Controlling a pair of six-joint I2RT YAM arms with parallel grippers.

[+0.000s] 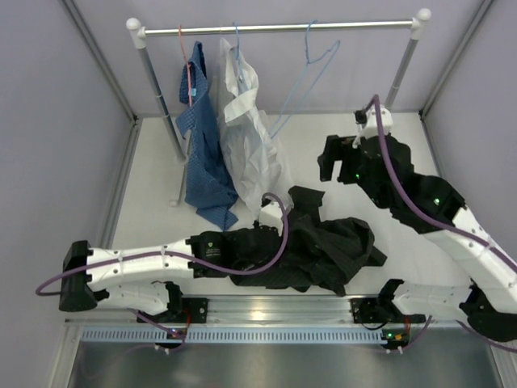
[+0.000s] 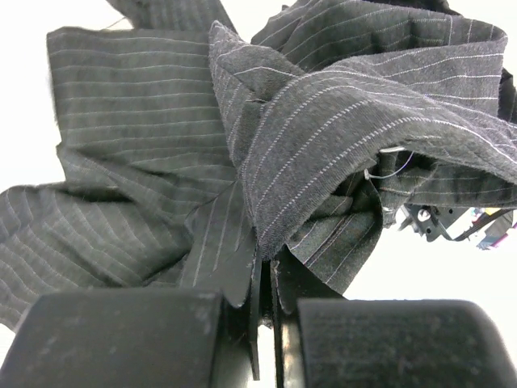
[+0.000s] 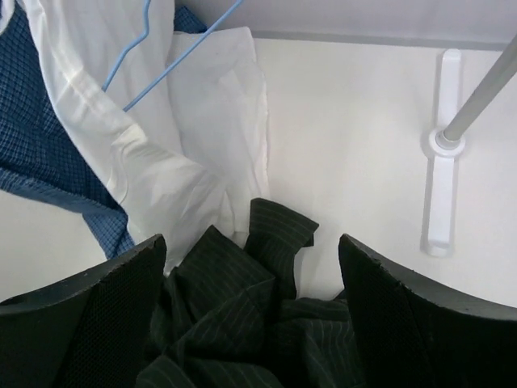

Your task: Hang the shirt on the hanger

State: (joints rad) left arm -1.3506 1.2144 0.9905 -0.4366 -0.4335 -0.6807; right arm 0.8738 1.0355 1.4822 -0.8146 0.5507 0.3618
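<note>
The black pinstriped shirt (image 1: pixel 327 242) lies crumpled on the white table near the front, between the two arms. My left gripper (image 1: pixel 271 234) is buried in its left side and, in the left wrist view, is shut (image 2: pixel 271 271) on a fold of the shirt (image 2: pixel 339 121). My right gripper (image 1: pixel 329 166) hovers open behind the heap's right part. In the right wrist view its fingers (image 3: pixel 252 242) stand wide apart above the shirt (image 3: pixel 242 323), holding nothing. The light-blue wire hanger (image 1: pixel 308 50) hangs bare on the rail, and its wire (image 3: pixel 182 55) crosses the white shirt.
A clothes rail (image 1: pixel 283 29) on two posts spans the back. A blue patterned shirt (image 1: pixel 202 153) and a white shirt (image 1: pixel 250 137) hang from it, trailing onto the table. The rack's right foot (image 3: pixel 440 194) is on the table. Grey walls enclose the sides.
</note>
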